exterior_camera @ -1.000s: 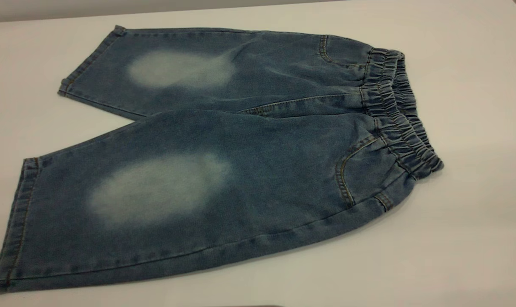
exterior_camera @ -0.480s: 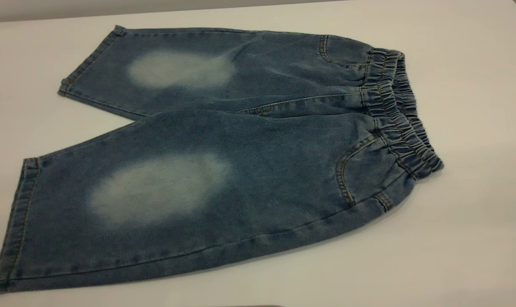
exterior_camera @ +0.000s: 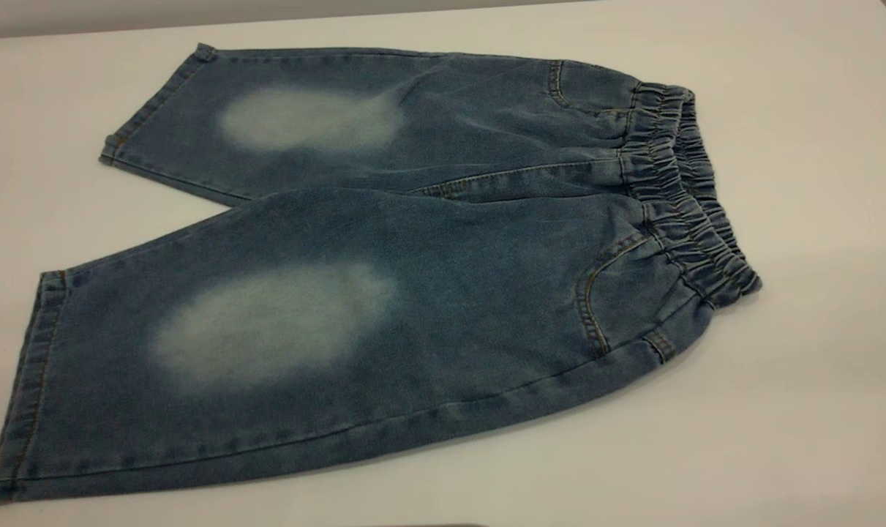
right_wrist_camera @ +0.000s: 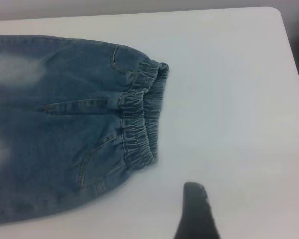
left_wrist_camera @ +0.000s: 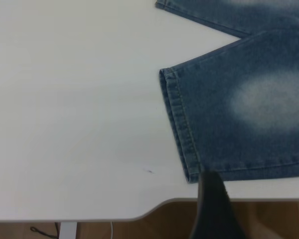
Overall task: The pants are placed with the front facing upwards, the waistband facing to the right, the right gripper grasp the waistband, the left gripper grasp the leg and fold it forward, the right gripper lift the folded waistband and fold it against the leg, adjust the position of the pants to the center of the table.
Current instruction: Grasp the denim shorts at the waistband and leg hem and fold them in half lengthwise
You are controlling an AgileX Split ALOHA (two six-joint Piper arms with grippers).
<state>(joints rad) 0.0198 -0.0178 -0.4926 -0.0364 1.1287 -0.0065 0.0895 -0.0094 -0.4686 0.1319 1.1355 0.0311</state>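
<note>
The pants [exterior_camera: 428, 241] lie flat on the white table [exterior_camera: 816, 366], front up, with two pale faded ovals showing. The ruffled waistband [exterior_camera: 677, 190] points right and the leg hems point left. Neither gripper shows in the exterior view. In the left wrist view, one black part of my left gripper [left_wrist_camera: 212, 209] hangs over the table's edge, just beside the corner of the near leg's hem [left_wrist_camera: 179, 119]. In the right wrist view, a black part of my right gripper [right_wrist_camera: 197, 214] hovers above the table, a short way off the waistband [right_wrist_camera: 139, 124], touching nothing.
The table's front edge [left_wrist_camera: 89, 219] runs close under the left gripper, with brown floor beyond it. A rounded table corner [right_wrist_camera: 274, 15] shows far behind the waistband. White tabletop surrounds the pants on every side.
</note>
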